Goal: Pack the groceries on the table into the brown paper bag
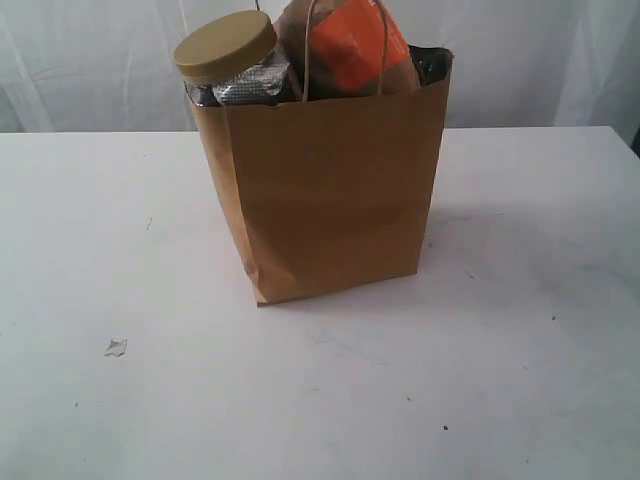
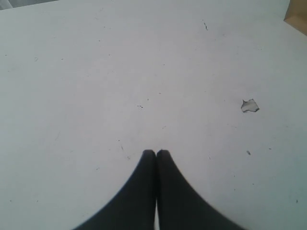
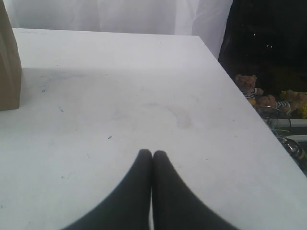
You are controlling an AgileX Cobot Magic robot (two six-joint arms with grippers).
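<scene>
Both the left gripper [image 2: 156,152] and right gripper [image 3: 152,153] are pinched together, empty; a nudge could tip the mustard-lidded jar [image 1: 225,45] off the rim of the brown paper bag [image 1: 330,200].

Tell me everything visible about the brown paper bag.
The brown paper bag is plain kraft paper, rectangular, with a creased side fold and a twisted paper handle rising from its rim. It stands upright on the white table, mouth open and full: a mustard-lidded jar and an orange pouch stick out above the rim.
</scene>
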